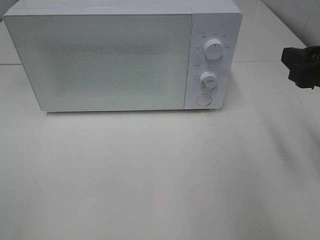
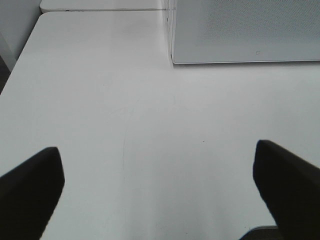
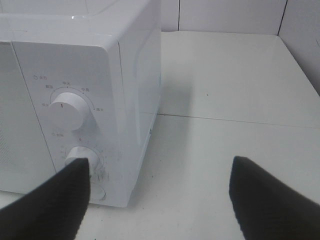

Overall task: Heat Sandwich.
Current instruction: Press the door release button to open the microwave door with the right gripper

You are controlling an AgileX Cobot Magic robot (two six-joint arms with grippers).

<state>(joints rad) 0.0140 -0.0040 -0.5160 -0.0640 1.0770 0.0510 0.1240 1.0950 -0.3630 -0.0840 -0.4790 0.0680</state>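
Light bright, even, diffuse, apparently from overhead; exposure slightly washed out. White table (image 1: 150,180) and white microwave (image 1: 115,60) close in tone, contrast low. Thin soft shadow lay under microwave front edge; paler one fell on table beside its side wall in right wrist view. Door panel looked grainy, speckled, with mild sheen, no hard glare. Fingers (image 2: 30,195) of left gripper (image 2: 157,147) underexposed, featureless, soft-edged; right gripper (image 3: 161,162) the same. Labels around dial (image 3: 67,110) slightly soft.
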